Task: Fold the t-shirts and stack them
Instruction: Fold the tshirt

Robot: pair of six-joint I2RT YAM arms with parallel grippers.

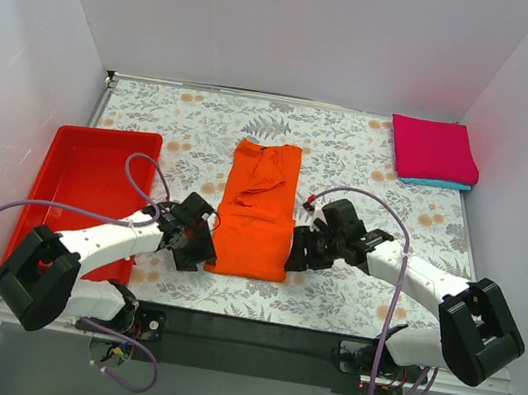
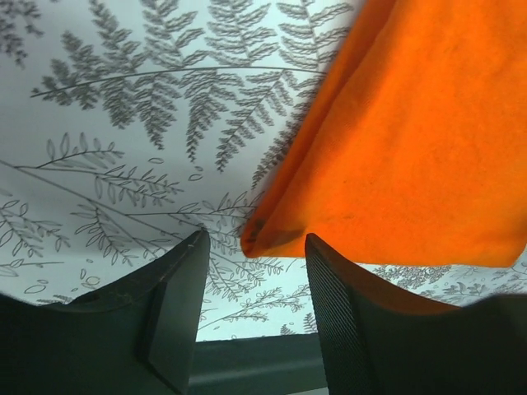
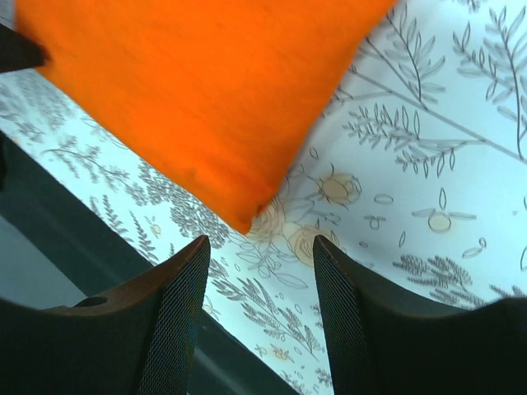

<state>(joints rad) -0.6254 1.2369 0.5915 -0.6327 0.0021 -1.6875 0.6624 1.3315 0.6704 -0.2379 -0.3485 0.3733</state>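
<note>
pink tee (image 1: 432,149) is folded and stacked on teal tee (image 1: 439,183) at the far right corner of the tabletop (image 1: 196,120). orange tee (image 1: 257,212) lies mid-tabletop, folded lengthwise into a strip; cross-folds and stacking are left. left jaws and right jaws are both spread and empty, one at each near corner.

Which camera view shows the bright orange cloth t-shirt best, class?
The top external view: the whole bright orange cloth t-shirt lies there, folded into a long strip. The left wrist view shows only one corner, between the fingers of the open left gripper; the right wrist view shows only another corner, just ahead of the open right gripper.
</note>
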